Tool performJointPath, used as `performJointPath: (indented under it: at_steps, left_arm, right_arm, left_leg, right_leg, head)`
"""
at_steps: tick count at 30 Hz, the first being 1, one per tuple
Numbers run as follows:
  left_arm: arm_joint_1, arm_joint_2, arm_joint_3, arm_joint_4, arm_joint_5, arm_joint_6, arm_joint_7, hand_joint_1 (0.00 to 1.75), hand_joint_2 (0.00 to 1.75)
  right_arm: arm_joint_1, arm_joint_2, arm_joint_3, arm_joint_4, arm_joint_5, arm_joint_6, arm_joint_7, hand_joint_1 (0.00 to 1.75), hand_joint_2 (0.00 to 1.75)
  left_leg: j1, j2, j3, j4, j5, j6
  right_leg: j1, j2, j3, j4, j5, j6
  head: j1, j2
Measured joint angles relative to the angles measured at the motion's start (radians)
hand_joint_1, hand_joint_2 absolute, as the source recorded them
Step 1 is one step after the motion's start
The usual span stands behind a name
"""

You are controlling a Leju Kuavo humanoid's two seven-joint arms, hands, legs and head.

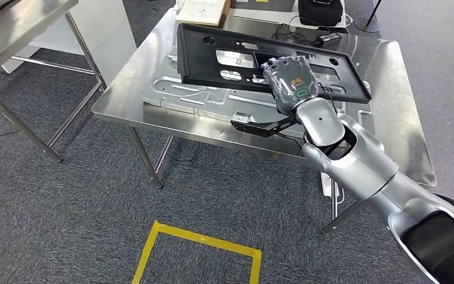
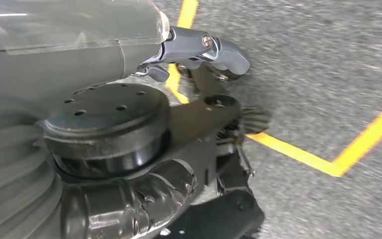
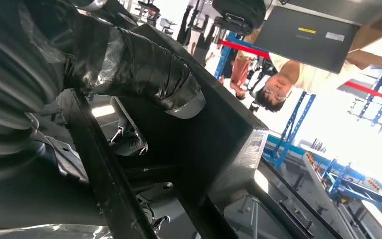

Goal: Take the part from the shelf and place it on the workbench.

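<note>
The part is a long black plastic panel [image 1: 224, 56] with several cut-outs. It is held tilted above the steel workbench [image 1: 390, 77], over a flat silver metal plate [image 1: 177, 94]. My right hand [image 1: 292, 83] grips the panel at the middle of its near edge. In the right wrist view the taped thumb [image 3: 149, 74] presses on the panel's black frame [image 3: 219, 134]. My left hand [image 2: 199, 47] hangs over the carpet with nothing in it, its fingers loosely apart.
A small black bracket [image 1: 254, 125] sticks out from my right wrist. A cardboard box [image 1: 204, 12] and a black case [image 1: 322, 12] stand at the back. Another steel table [image 1: 18, 23] is at the left. Yellow tape [image 1: 201, 242] marks the floor. A person [image 3: 278, 84] stands beyond the bench.
</note>
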Motion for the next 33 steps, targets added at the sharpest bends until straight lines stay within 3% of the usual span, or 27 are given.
performJointPath:
  at_steps: [1, 2, 5, 7, 9, 11, 12, 13, 15, 16, 17, 21, 23, 25, 26, 27, 30, 31, 33]
  left_arm:
    - [-0.001, 0.000, 0.000, 0.000, 0.001, 0.000, 0.000, 0.00, 1.75]
    - [-0.003, 0.000, 0.000, 0.000, 0.001, 0.000, 0.000, 0.00, 1.75]
    - [-0.010, 0.000, 0.000, 0.000, 0.002, 0.000, 0.000, 0.00, 1.75]
    - [-0.012, 0.000, 0.000, 0.000, 0.002, 0.000, 0.000, 0.00, 1.75]
    - [-0.012, 0.000, 0.000, 0.000, 0.002, 0.000, 0.000, 0.00, 1.75]
    - [-0.011, 0.000, 0.000, 0.000, 0.002, 0.000, 0.000, 0.00, 1.75]
    - [-0.009, 0.000, 0.000, 0.000, 0.002, 0.001, 0.000, 0.00, 1.75]
    - [-0.008, 0.001, 0.000, 0.000, 0.002, 0.001, 0.001, 0.00, 1.75]
    - [-0.003, 0.002, 0.000, 0.000, 0.002, 0.002, 0.001, 0.00, 1.75]
    - [-0.002, 0.002, 0.000, 0.000, 0.002, 0.003, 0.002, 0.00, 1.75]
    - [-0.002, 0.002, 0.000, 0.000, 0.002, 0.004, 0.002, 0.00, 1.75]
    - [-0.004, 0.001, 0.000, 0.000, 0.001, 0.004, 0.002, 0.00, 1.75]
    - [-0.008, 0.001, 0.000, 0.000, 0.002, 0.005, 0.002, 0.00, 1.75]
    - [-0.010, 0.000, 0.000, 0.000, 0.004, 0.007, 0.002, 0.00, 1.75]
    - [-0.010, 0.000, 0.000, 0.000, 0.004, 0.007, 0.003, 0.00, 1.75]
    - [-0.009, 0.000, 0.000, 0.000, 0.005, 0.007, 0.004, 0.00, 1.75]
    - [-0.007, -0.002, 0.000, 0.001, 0.005, 0.006, 0.006, 0.00, 1.75]
    - [-0.008, -0.003, 0.000, 0.001, 0.006, 0.005, 0.006, 0.00, 1.75]
    - [-0.013, -0.005, 0.000, 0.002, 0.008, 0.003, 0.008, 0.00, 1.75]
  right_arm:
    - [-0.001, 0.001, 0.001, 0.008, -0.002, 0.001, -0.001, 1.75, 1.75]
    - [-0.002, 0.002, 0.002, 0.015, -0.004, 0.002, -0.002, 1.75, 1.75]
    - [-0.010, 0.004, -0.002, 0.028, -0.010, 0.005, -0.002, 1.75, 1.75]
    - [-0.013, 0.004, -0.006, 0.039, -0.013, 0.005, -0.002, 1.75, 1.75]
    - [-0.008, 0.005, -0.004, 0.053, -0.015, 0.006, -0.003, 1.75, 1.75]
    - [-0.003, 0.007, -0.001, 0.065, -0.018, 0.008, -0.005, 1.75, 1.75]
    - [-0.002, 0.009, -0.001, 0.070, -0.019, 0.009, -0.006, 1.75, 1.75]
    - [-0.004, 0.011, -0.001, 0.075, -0.020, 0.011, -0.006, 1.75, 1.75]
    - [-0.007, 0.015, -0.001, 0.088, -0.025, 0.014, -0.006, 1.75, 1.75]
    - [-0.007, 0.017, -0.001, 0.096, -0.027, 0.015, -0.006, 1.75, 1.75]
    - [-0.007, 0.018, -0.001, 0.104, -0.030, 0.016, -0.006, 1.75, 1.75]
    - [-0.013, 0.020, -0.008, 0.120, -0.037, 0.016, -0.006, 1.75, 1.75]
    - [-0.016, 0.021, -0.010, 0.131, -0.040, 0.015, -0.008, 1.75, 1.75]
    - [-0.011, 0.021, -0.010, 0.148, -0.043, 0.015, -0.011, 1.75, 1.75]
    - [-0.007, 0.021, -0.010, 0.157, -0.046, 0.016, -0.012, 1.75, 1.75]
    - [-0.003, 0.022, -0.010, 0.167, -0.050, 0.017, -0.014, 1.75, 1.75]
    - [-0.005, 0.024, -0.010, 0.211, -0.067, 0.020, -0.021, 1.75, 1.75]
    - [-0.008, 0.027, -0.010, 0.235, -0.072, 0.020, -0.026, 1.75, 1.75]
    - [-0.009, 0.035, -0.010, 0.289, -0.078, 0.016, -0.033, 1.75, 1.75]
  left_leg:
    - [0.000, -0.001, 0.007, 0.001, -0.011, -0.007]
    - [0.000, -0.001, 0.012, 0.003, -0.020, -0.013]
    - [0.003, 0.004, 0.001, 0.038, -0.023, -0.027]
    - [0.006, 0.008, -0.057, 0.144, -0.032, -0.039]
    - [0.009, 0.010, -0.143, 0.272, -0.080, -0.051]
    - [0.010, 0.010, -0.205, 0.319, -0.119, -0.054]
    - [0.010, 0.010, -0.217, 0.296, -0.105, -0.052]
    - [0.010, 0.010, -0.219, 0.246, -0.064, -0.047]
    - [0.006, 0.010, -0.212, 0.118, 0.064, -0.033]
    - [0.003, 0.010, -0.208, 0.073, 0.109, -0.027]
    - [0.001, 0.010, -0.206, 0.049, 0.132, -0.020]
    - [0.002, 0.009, -0.175, 0.034, 0.121, 0.001]
    - [0.004, 0.008, -0.156, 0.031, 0.113, 0.007]
    - [0.004, 0.005, -0.141, 0.031, 0.099, 0.009]
    - [0.003, 0.003, -0.132, 0.032, 0.091, 0.009]
    - [0.002, 0.001, -0.122, 0.033, 0.082, 0.009]
    - [-0.002, -0.002, -0.091, 0.034, 0.058, 0.008]
    - [-0.002, -0.003, -0.088, 0.033, 0.054, 0.006]
    - [0.000, -0.004, -0.089, 0.035, 0.052, 0.002]
  right_leg:
    - [0.004, -0.001, 0.004, -0.030, 0.042, -0.007]
    - [0.008, -0.001, 0.006, -0.041, 0.059, -0.015]
    - [0.008, 0.003, 0.025, -0.044, 0.037, -0.040]
    - [0.004, 0.004, 0.052, -0.056, 0.024, -0.052]
    - [0.004, 0.004, 0.079, -0.062, 0.005, -0.056]
    - [0.004, 0.005, 0.107, -0.063, -0.016, -0.056]
    - [0.004, 0.007, 0.121, -0.063, -0.027, -0.055]
    - [0.004, 0.008, 0.135, -0.063, -0.039, -0.052]
    - [0.005, 0.011, 0.157, -0.062, -0.060, -0.045]
    - [0.006, 0.012, 0.163, -0.062, -0.069, -0.039]
    - [0.008, 0.013, 0.166, -0.061, -0.075, -0.031]
    - [0.006, 0.011, 0.173, -0.036, -0.104, -0.010]
    - [0.005, 0.009, 0.121, 0.070, -0.146, -0.005]
    - [0.005, 0.009, 0.040, 0.198, -0.191, -0.001]
    - [0.005, 0.009, 0.011, 0.226, -0.192, 0.000]
    - [0.006, 0.008, -0.002, 0.218, -0.169, -0.001]
    - [0.012, 0.007, 0.030, 0.043, -0.016, -0.019]
    - [0.018, 0.006, 0.043, -0.008, 0.014, -0.026]
    - [0.024, 0.004, 0.053, -0.046, 0.024, -0.031]
  head:
    - [-0.001, 0.000]
    - [-0.002, 0.000]
    - [-0.004, 0.000]
    - [-0.004, 0.000]
    - [-0.004, 0.000]
    - [-0.004, 0.000]
    - [-0.004, 0.000]
    - [-0.004, 0.000]
    - [-0.004, 0.000]
    - [-0.004, 0.000]
    - [-0.004, 0.000]
    - [-0.004, 0.000]
    - [-0.003, 0.000]
    - [-0.003, 0.000]
    - [-0.003, 0.000]
    - [-0.003, 0.000]
    - [-0.005, 0.000]
    - [-0.006, 0.000]
    - [-0.009, 0.000]
